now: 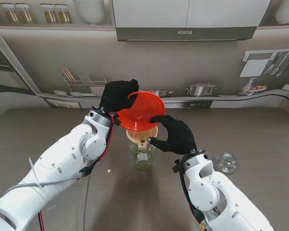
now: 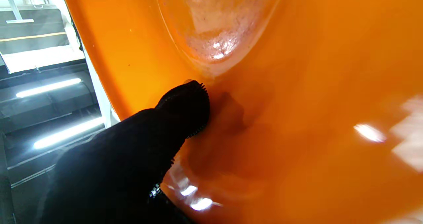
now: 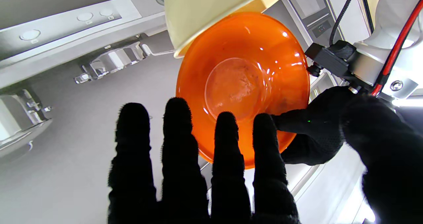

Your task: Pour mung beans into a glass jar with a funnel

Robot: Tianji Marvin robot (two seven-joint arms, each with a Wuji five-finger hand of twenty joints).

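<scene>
My left hand (image 1: 118,95) is shut on the rim of an orange bowl (image 1: 143,111) and holds it tilted above a cream funnel (image 1: 142,134). The funnel stands in the mouth of a glass jar (image 1: 143,157) at the table's middle, with something greenish low inside. My right hand (image 1: 176,135) is open just right of the funnel, fingers spread and level with its rim. In the left wrist view a black fingertip (image 2: 186,106) presses on the bowl (image 2: 297,118). The right wrist view has the bowl (image 3: 243,85), the funnel (image 3: 211,12) and my straight fingers (image 3: 178,144).
A glass lid (image 1: 226,162) lies on the grey table (image 1: 260,134) to the right of the jar, close to my right forearm. A printed kitchen backdrop stands along the table's far edge.
</scene>
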